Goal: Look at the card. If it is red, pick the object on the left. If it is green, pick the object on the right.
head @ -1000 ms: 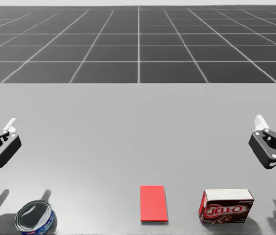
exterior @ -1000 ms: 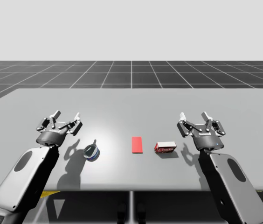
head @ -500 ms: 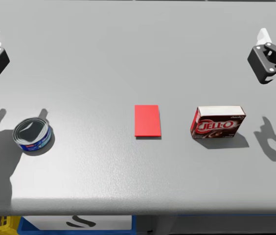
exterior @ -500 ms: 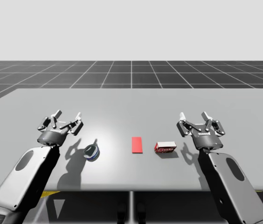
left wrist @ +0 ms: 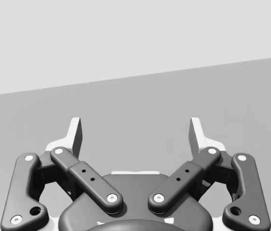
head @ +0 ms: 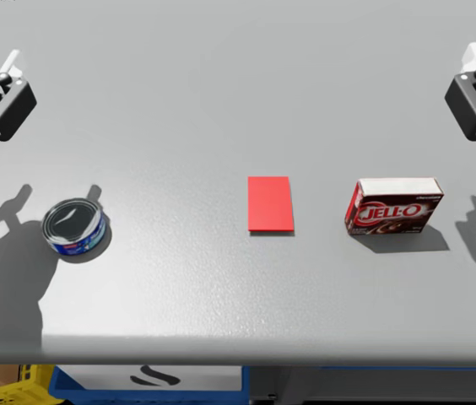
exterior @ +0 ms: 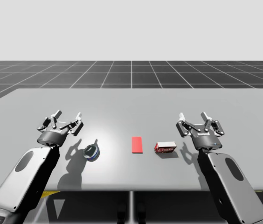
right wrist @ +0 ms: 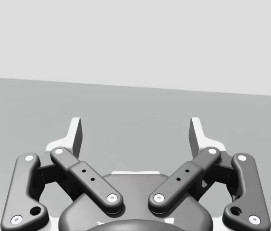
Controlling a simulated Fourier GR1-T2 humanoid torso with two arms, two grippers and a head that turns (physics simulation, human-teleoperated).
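So far only the looking is done: card (head: 270, 203) red, can (head: 73, 227) not yet picked

The card lies flat in the middle of the desk (exterior: 131, 102). The target is therefore judged to be the round blue can on the left, well apart from the card. A dark red box (head: 394, 206) sits near the card's right. The left tool (left wrist: 135, 132) hovers beyond the can, fingers spread and empty; the right tool (right wrist: 135, 132) is likewise spread. Reaching, gripping and lifting are all left to do.

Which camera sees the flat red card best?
The head view: it looks almost straight down on the flat red card, so its whole rectangle shows. The high view shows it small, from a slant. The wrist views look across the grey table.
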